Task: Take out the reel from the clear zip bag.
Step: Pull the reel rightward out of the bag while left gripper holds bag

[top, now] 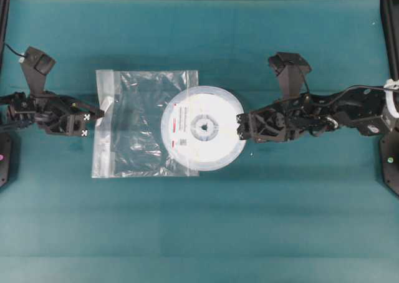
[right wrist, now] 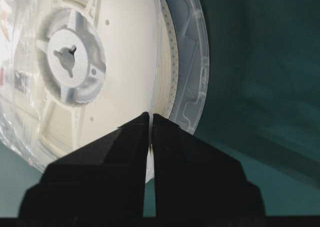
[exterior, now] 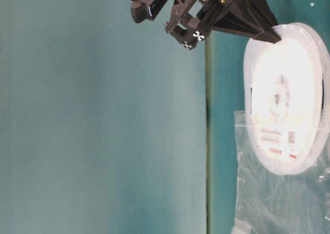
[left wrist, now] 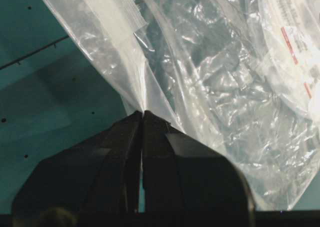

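The reel (top: 202,128) is pinched at its right rim by the right gripper (top: 242,126), half outside the clear zip bag (top: 134,124), whose left edge is clamped by the left gripper (top: 100,113).

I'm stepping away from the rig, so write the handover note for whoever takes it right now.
Left tool: shut on the bag, pinching its edge at the overhead view's left.
Right tool: shut on the rim of the reel.
Position: the reel is partly out through the bag's open side, roughly half of it past the plastic; its label end is still under the film.
Done: both grips made, reel partly drawn out.
Left: pull the reel fully clear while the left tool holds the bag, then set it down.
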### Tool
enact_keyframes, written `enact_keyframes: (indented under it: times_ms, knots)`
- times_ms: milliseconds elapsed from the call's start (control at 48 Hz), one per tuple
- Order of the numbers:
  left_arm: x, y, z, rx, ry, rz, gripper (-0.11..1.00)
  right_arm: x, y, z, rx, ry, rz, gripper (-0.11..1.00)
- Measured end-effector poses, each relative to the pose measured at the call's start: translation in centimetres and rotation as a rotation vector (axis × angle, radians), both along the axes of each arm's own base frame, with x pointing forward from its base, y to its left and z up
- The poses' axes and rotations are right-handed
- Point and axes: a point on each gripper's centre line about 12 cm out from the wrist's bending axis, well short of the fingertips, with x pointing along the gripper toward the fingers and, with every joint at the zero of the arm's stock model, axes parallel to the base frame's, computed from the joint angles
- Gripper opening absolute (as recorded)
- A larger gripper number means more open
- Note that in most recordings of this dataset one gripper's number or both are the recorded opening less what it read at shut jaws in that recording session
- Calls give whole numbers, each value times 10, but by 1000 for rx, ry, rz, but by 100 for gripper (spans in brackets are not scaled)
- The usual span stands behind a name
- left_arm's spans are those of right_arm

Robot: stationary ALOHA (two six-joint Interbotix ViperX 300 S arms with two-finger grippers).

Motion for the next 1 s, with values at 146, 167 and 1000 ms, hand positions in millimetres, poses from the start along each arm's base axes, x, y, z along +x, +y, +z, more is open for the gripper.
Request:
enact_keyframes:
  times_ms: [146, 167, 1000]
  knots:
    - [0, 0, 0, 0, 0, 0, -4, -4, 1, -1, 1, 5, -2, 2]
    - [0, 0, 0, 0, 0, 0, -4, -4, 1, -1, 1, 5, -2, 2]
    - [0, 0, 0, -1, 1, 0, -4, -46, 4, -1, 12, 15, -35, 2]
